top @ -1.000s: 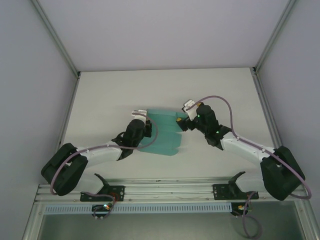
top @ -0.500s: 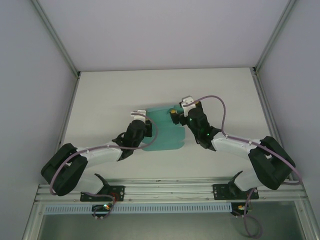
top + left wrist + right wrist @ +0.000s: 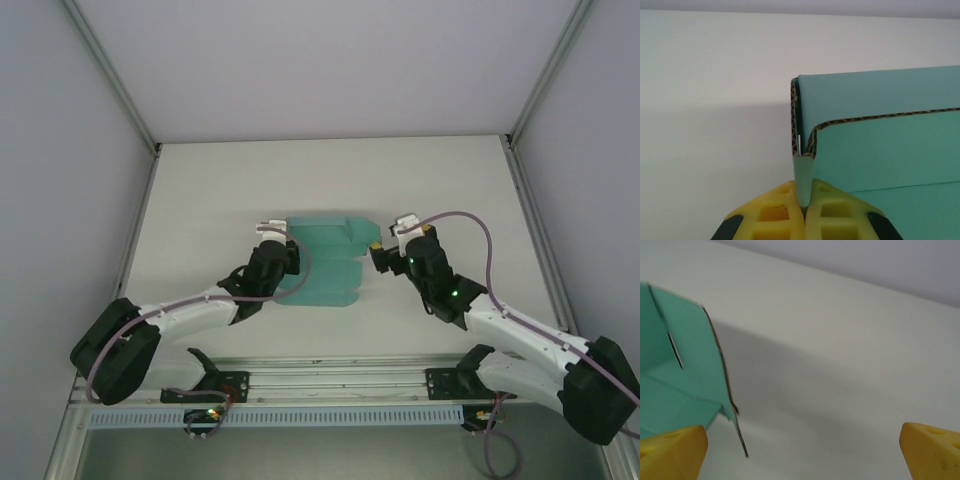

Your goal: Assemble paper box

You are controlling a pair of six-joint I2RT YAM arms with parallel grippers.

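Note:
The teal paper box (image 3: 325, 262) lies part-folded in the middle of the table, its far wall and left side turned up. In the left wrist view the paper box (image 3: 880, 150) shows its corrugated edge, and my left gripper (image 3: 805, 207) is shut on a thin teal flap at the left corner. From above, the left gripper (image 3: 288, 262) sits at the box's left edge. My right gripper (image 3: 378, 257) hovers just off the box's right edge, open. In its wrist view the right gripper (image 3: 802, 455) has only bare table between its yellow fingertips (image 3: 670, 452), with the paper box (image 3: 680, 370) to the left.
The white table (image 3: 450, 180) is walled by pale panels with metal posts at the far corners. A metal rail (image 3: 330, 380) holding both arm bases runs along the near edge.
My right gripper went in over the box's right part, then pulled back right and toward the near side, off the card. The left gripper kept its grip and shifted slightly.

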